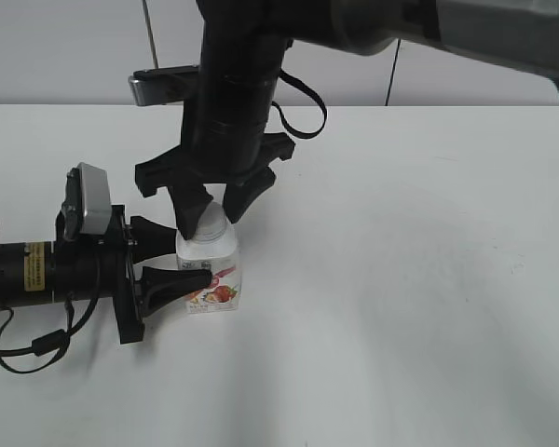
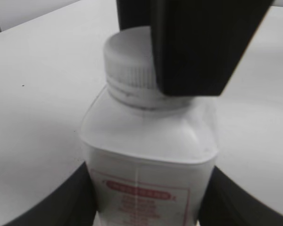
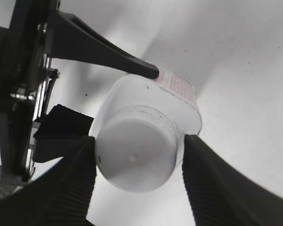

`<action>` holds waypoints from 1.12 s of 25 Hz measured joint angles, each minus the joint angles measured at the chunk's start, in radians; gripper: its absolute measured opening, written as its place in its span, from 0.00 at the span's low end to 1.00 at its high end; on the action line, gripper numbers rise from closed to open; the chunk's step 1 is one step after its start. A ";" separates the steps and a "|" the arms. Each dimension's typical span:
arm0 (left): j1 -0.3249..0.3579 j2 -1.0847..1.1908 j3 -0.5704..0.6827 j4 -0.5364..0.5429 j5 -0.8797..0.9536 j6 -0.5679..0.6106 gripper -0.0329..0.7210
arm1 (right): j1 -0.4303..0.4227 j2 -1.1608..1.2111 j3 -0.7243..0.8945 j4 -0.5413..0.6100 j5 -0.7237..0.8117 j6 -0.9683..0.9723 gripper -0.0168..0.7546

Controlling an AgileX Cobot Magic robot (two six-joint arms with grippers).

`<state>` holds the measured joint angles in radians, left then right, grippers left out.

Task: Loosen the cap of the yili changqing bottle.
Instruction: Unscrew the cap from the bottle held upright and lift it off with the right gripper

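**A:** On the white table, left of centre: small white squarish plastic drink bottle with a red-pink label, standing upright. Where are the grippers?

**B:** Left gripper comes in level from the left, low, at table height. Its two black fingers sit on either side of the bottle body. The left wrist view shows a finger against each lower flank of the bottle, so it's clamped on the body.

**A:** And the right one?

**B:** Right gripper hangs straight down from above, over the bottle neck. Its ribbed black fingers bracket the small round white ribbed plastic screw cap on two opposite sides. The left-hand pad touches the cap rim. The right-hand pad looks touching or a hair off; can't resolve it from the right wrist view.

**A:** So pinching the cap?

**B:** Not yet, still closing on it. In the left wrist view one black finger overlaps the cap from the front right and hides part of the ribbing.

**A:** Cap seated?

**B:** Still on the neck, sitting square. A thin dark line shows below the ribbed rim at the neck ring. Can't tell how far the thread is turned.

**A:** Bottle tilt?

**B:** Upright in the exterior view. Label faces front-right, with the strawberry print low on it.
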<state>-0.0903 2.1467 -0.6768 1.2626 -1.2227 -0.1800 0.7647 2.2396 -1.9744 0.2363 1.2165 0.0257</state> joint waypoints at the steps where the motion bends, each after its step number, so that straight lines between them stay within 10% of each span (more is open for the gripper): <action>1: 0.000 0.000 0.000 0.000 0.000 0.000 0.54 | 0.000 0.000 -0.001 0.001 0.000 -0.001 0.57; 9: 0.000 0.000 0.000 -0.002 0.000 0.000 0.54 | 0.001 0.000 -0.002 0.002 0.000 -0.162 0.54; 20: 0.000 0.000 0.000 0.001 0.001 0.000 0.54 | 0.001 0.000 -0.007 -0.007 0.000 -1.065 0.53; 28: 0.000 0.000 0.000 0.001 0.001 0.000 0.54 | 0.001 -0.006 -0.007 -0.008 0.000 -1.140 0.53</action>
<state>-0.0903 2.1467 -0.6768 1.2635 -1.2218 -0.1800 0.7657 2.2338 -1.9816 0.2284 1.2165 -1.1144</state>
